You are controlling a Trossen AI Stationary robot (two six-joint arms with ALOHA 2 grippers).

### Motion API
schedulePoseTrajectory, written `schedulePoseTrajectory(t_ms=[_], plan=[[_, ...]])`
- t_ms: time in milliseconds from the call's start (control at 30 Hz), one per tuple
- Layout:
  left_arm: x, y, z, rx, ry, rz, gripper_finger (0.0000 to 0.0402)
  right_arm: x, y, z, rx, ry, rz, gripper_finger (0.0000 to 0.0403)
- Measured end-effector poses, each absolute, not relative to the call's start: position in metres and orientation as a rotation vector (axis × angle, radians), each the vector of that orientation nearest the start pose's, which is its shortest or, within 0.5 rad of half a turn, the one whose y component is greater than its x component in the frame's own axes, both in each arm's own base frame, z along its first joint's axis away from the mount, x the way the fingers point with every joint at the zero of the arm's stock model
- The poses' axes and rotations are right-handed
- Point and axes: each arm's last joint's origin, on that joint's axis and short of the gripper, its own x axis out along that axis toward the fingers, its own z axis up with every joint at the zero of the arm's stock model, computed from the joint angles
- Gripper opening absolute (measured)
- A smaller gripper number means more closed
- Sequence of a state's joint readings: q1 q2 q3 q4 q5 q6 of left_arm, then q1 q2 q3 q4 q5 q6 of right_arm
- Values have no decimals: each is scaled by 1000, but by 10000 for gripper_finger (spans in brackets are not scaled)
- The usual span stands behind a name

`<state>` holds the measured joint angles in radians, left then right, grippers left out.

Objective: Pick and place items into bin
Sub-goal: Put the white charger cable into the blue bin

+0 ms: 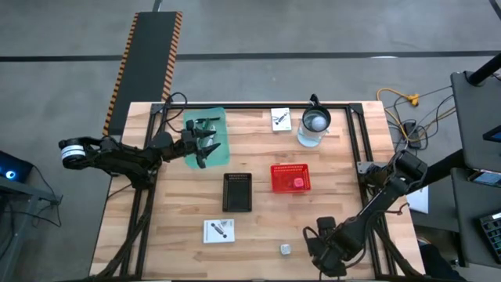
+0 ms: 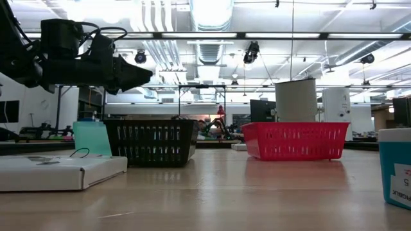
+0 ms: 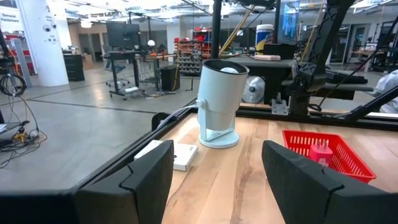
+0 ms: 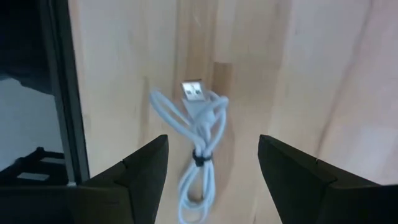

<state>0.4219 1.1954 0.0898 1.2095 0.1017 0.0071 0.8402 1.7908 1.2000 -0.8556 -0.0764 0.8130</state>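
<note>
A white USB cable bundle lies flat on the wood table. My right gripper hangs open above it, pointing down, one finger on either side and clear of it. In the high view this gripper is at the near right and hides the cable. A red bin holds a pink blob; a black bin stands beside it. Two flat white boxes and a tiny silver cube lie on the table. My left gripper waits open over a green bin.
A white cylinder on a round base stands at the far edge, next to the far box. A black frame rail runs close beside the cable. A white box and the tiny cube lie between the bins and the near edge.
</note>
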Motion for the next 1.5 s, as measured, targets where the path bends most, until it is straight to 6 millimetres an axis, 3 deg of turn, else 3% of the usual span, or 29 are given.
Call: schedulePoseTrajectory(t_ms=[900, 1500], plan=[[168, 72, 167, 34, -99, 320, 228, 210, 242, 151, 143, 1505, 169, 202], [168, 72, 166, 30, -85, 321, 228, 211, 241, 151, 136, 1502, 174, 105]])
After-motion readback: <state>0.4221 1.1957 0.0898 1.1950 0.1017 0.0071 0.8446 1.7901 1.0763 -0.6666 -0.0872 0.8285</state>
